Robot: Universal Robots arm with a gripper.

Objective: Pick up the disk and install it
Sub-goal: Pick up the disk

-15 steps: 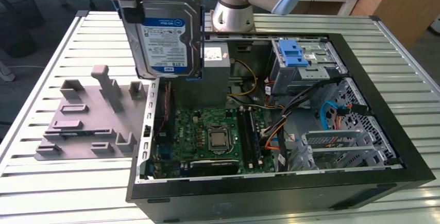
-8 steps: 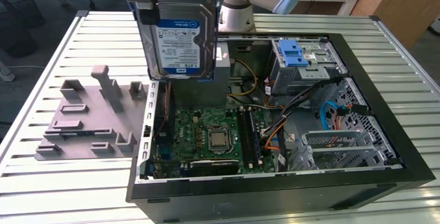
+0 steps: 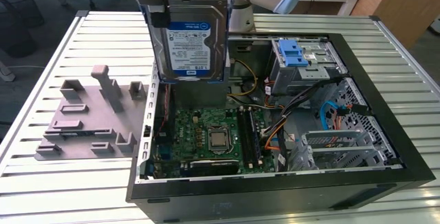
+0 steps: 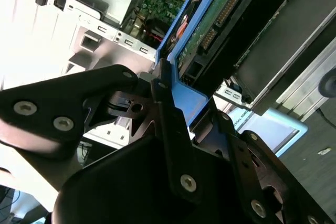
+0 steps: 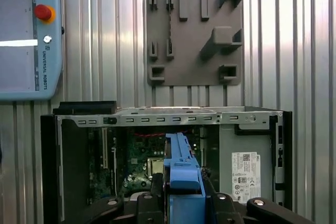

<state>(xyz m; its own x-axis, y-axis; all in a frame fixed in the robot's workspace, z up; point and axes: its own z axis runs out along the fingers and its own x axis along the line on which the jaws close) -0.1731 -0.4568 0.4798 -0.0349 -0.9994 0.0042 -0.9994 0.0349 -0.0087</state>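
Gripper (image 5: 184, 195) clenched on one disk (image 3: 191, 38), upright at upper centre of my exterior view, one open computer case (image 3: 275, 195) below, one grey plate (image 3: 75, 131) left.

I count one disk (image 3: 189, 38), and it is clamped in my one end effector (image 5: 182, 184). On the one counter (image 3: 55, 188) there is one open computer case (image 3: 275, 193) and one grey plate (image 3: 82, 116) with raised blocks; how many blocks, I cannot count surely. Inside the case I see one green circuit board (image 3: 199, 126) with one processor socket (image 3: 219, 139), one metal cage (image 3: 323, 62) with one blue latch (image 3: 294, 54), and one blue cable (image 3: 326, 110). In the first wrist view there is one control tablet (image 5: 26, 35) with one red button (image 5: 43, 12).
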